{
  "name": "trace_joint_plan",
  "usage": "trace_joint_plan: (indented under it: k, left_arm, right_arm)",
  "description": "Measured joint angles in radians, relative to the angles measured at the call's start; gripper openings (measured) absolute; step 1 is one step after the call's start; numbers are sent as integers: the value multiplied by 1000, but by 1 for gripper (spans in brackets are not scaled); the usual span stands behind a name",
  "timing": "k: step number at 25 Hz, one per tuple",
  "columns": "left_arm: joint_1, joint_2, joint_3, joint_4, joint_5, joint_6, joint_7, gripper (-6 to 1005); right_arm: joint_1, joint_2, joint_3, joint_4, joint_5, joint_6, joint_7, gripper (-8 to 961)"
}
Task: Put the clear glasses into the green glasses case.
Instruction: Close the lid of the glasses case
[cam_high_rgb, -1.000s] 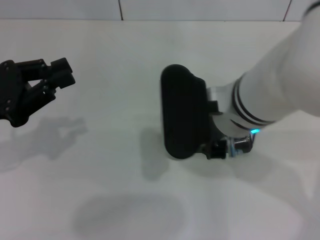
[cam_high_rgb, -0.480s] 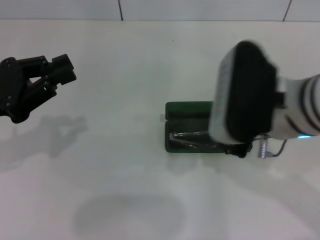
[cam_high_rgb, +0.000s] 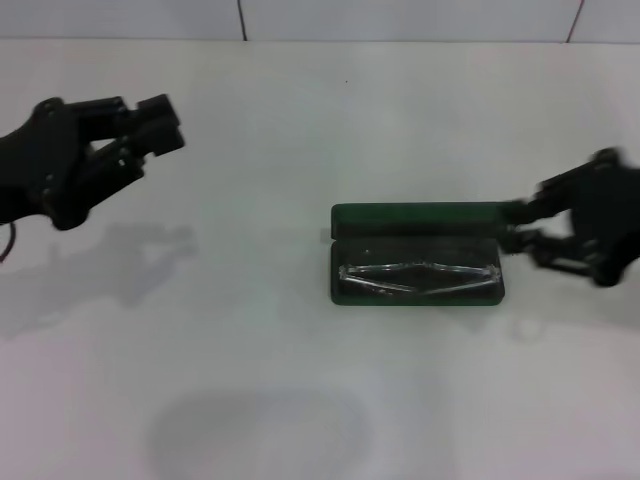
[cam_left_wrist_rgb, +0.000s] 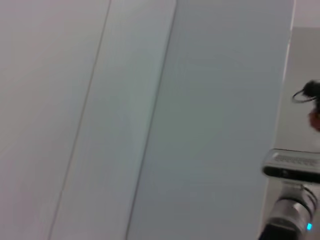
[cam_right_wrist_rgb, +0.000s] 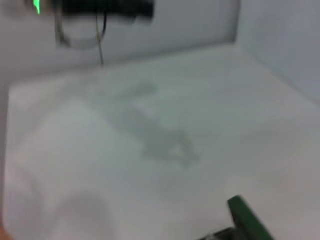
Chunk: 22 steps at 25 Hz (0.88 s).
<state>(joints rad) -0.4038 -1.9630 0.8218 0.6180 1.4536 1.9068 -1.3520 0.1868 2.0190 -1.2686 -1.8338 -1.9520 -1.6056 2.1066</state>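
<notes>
The clear glasses (cam_high_rgb: 418, 275), thin transparent plastic, lie folded inside the open green glasses case (cam_high_rgb: 415, 217), a rounded hard shell right of centre on the white bench (cam_high_rgb: 300, 120). The right pincer (cam_high_rgb: 520, 227), released, sits at the case's right end; the left pincer (cam_high_rgb: 150, 125), released, hangs at upper left. Closing the lid probably calls for a gentle, even press, temples clear of the rim.

Green glasses case (cam_high_rgb: 417, 213) open on table, clear glasses (cam_high_rgb: 418, 275) apparently folded inside

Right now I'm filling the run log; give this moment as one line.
glasses: inside open case | right gripper: beside case's right end | left gripper: far left, above table
</notes>
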Motion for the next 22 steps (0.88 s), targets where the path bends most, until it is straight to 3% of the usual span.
trace_joint_plan:
  k: [6, 7, 11, 17, 18, 22]
  left_arm:
    - [-61, -40, 1, 3, 39, -16, -6, 191]
    - [-73, -43, 1, 3, 47, -25, -8, 191]
    - [-132, -61, 2, -2, 82, -89, -20, 191]
    - [-172, -98, 5, -3, 161, -179, -25, 191]
    - [-217, -121, 9, -19, 217, -247, -25, 190]
    - [-287, -128, 80, -97, 234, -355, -15, 190]
  right_arm:
    - [6, -3, 476, 411, 289, -195, -230, 225]
    - [18, -7, 592, 517, 311, -243, -282, 225]
    - [31, -22, 899, 754, 285, -336, -418, 226]
    - [0, -21, 1092, 901, 272, -354, -524, 225]
    - [-5, -22, 1109, 917, 272, -355, -531, 224]
    - [-30, -25, 1183, 993, 254, -357, -581, 222]
